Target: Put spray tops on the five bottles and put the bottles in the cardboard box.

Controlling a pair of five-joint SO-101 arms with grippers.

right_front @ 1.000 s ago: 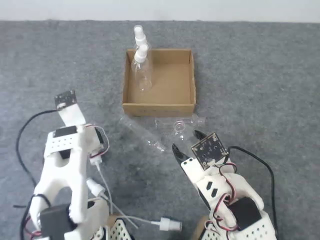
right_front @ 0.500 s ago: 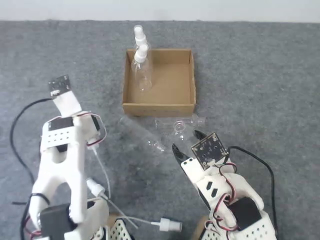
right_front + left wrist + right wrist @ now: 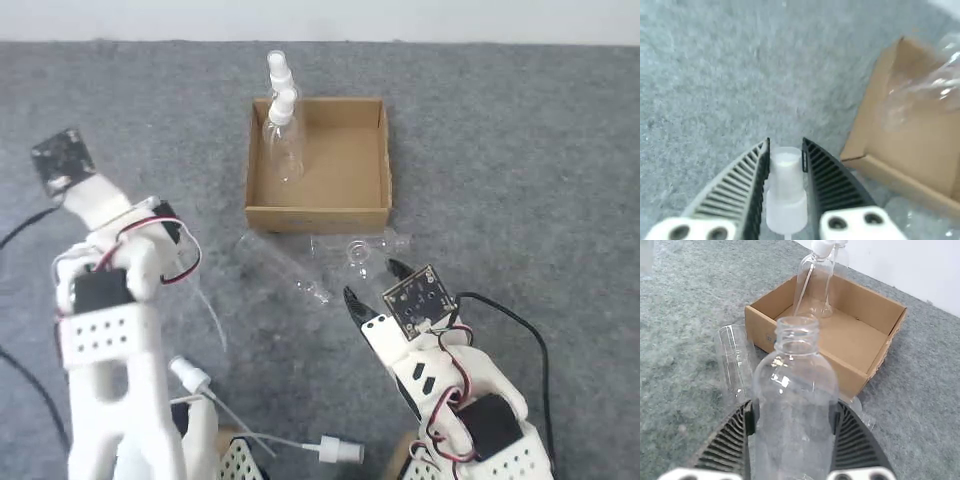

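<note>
Count: 5 clear bottles, 5 white spray tops, 1 cardboard box, 2 arms. Left arm [image 3: 110, 330] stands tall at the left of the grey mat [image 3: 520, 150]. Left gripper [image 3: 785, 145] is clamped on 1 spray top [image 3: 785, 187], 1 finger on each side of it, over bare mat with a corner of the box nearby. 2 loose tops lie on the mat near the arm bases, each with its dip tube attached: first loose top [image 3: 190, 376] beside the left arm's base, second loose top [image 3: 335, 450] between the 2 bases. First lying bottle [image 3: 283, 266], uncapped, lies slanted on the mat just in front of the box's front-left corner. Cardboard box [image 3: 318, 215] sits mid-mat, open side up. 1 capped bottle [image 3: 284, 145] stands inside along its left wall. A second capped bottle [image 3: 277, 68] is at the back-left corner; can't tell whether it is inside or just behind the wall. Right gripper [image 3: 370, 281] is just in front of the box's front wall, fingers closed around the body of the held bottle [image 3: 792, 405], uncapped, mouth pointing away from the wrist toward the box. Can't tell whether it is touching the mat. Second lying bottle [image 3: 388, 241], uncapped, lies between the gripper and the box front, close to the wall.
</note>
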